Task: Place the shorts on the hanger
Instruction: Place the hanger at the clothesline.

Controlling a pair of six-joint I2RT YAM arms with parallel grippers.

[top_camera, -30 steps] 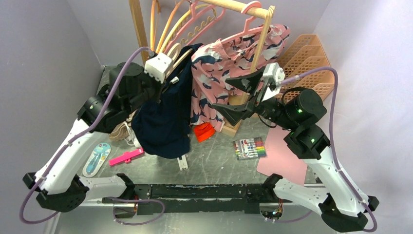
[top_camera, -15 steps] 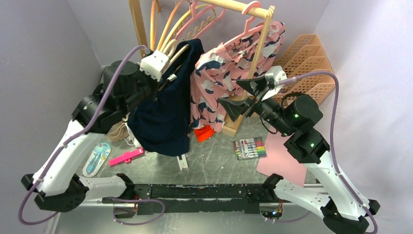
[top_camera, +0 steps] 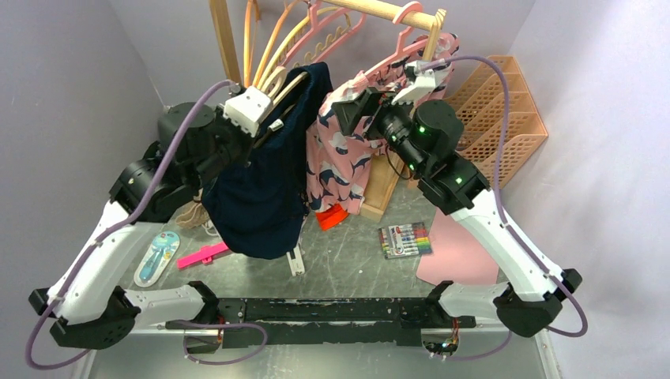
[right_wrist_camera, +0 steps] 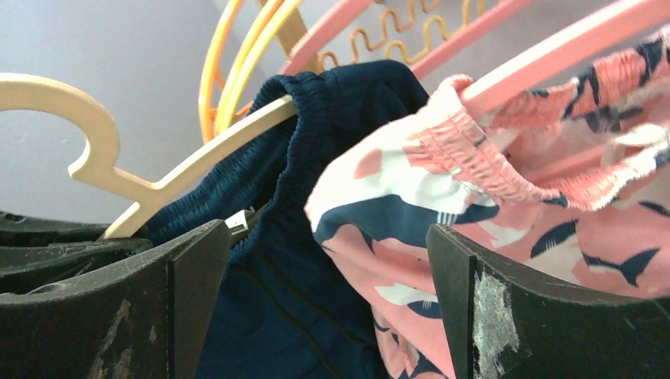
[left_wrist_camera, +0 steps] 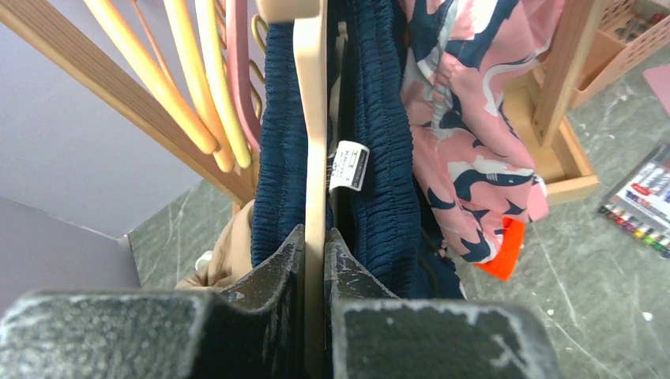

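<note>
The navy shorts (top_camera: 261, 197) hang draped over the cream hanger (top_camera: 286, 88), waistband gathered along its arm. My left gripper (top_camera: 271, 129) is shut on the hanger (left_wrist_camera: 314, 142), whose flat bar runs between the jaws with ribbed navy shorts (left_wrist_camera: 383, 181) on both sides. In the left wrist view the gripper (left_wrist_camera: 314, 234) pinches only the bar. My right gripper (top_camera: 357, 106) is open, raised beside the top of the shorts. In its own view the open gripper (right_wrist_camera: 324, 237) frames the shorts (right_wrist_camera: 261, 300) and the pink printed fabric; the hanger hook (right_wrist_camera: 87, 134) shows at left.
Pink printed shorts (top_camera: 355, 150) hang on a pink hanger from the wooden rail (top_camera: 379, 9), touching the navy shorts. Yellow and pink hangers (top_camera: 276, 39) crowd the rail. Orange trays (top_camera: 506, 103), a marker set (top_camera: 404, 239), a pink sheet (top_camera: 458, 253), tan garment (top_camera: 193, 212) lie around.
My right arm has moved in toward the rail and slightly down to the top of the shorts, jaws still open. The left gripper has lifted the hanger a little up and left.
</note>
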